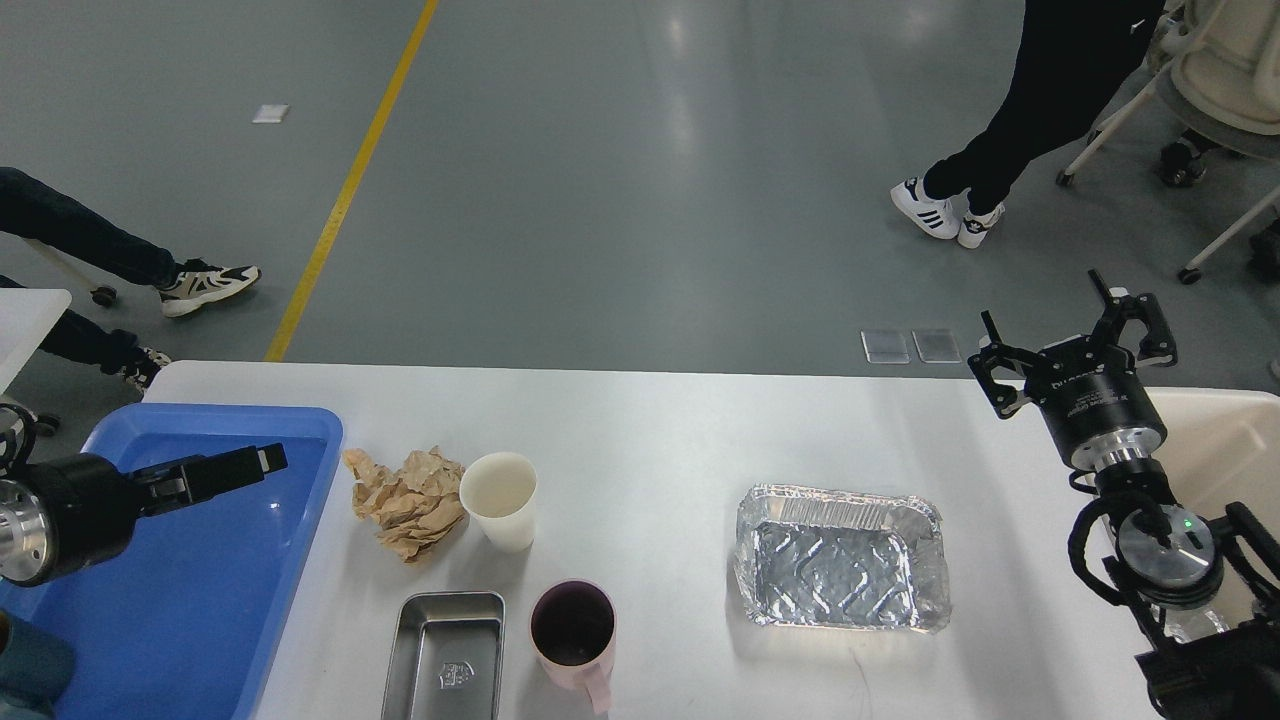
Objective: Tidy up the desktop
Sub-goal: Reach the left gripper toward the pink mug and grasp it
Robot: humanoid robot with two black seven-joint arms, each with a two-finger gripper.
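The large smooth white rectangular surface with rounded corners (660, 440) is spanning the lower half of the head view, lying below and between both arms. The blue plastic rectangular tray (300, 480) is sitting at its left end, with a rounded teal object (30, 672) showing only partly at the tray's near left corner. The beige plastic bin (1225, 440) is standing at the right end, partly hidden by the right arm.

The crinkled silver foil rectangular container (842, 556) is resting right of centre, empty and open-topped. The crumpled brown paper wad (405, 500) is lying just beside the tray's right wall and touching the white paper cup (500, 498), which is standing upright. Nearer the viewer, the shiny stainless steel rectangular dish (443, 655) is lying just beside the pink mug with a dark interior (573, 630), which is standing upright with its handle pointing toward the viewer.

The left end effector (235, 467) is hanging over the blue tray, pointing right toward the paper wad; its fingers are appearing as one dark bar, so I cannot tell whether it is released or clenched. The right end effector (1075, 335) is hovering over the far right corner of the surface, beside the bin, with its fingers spread apart and grasping nothing.
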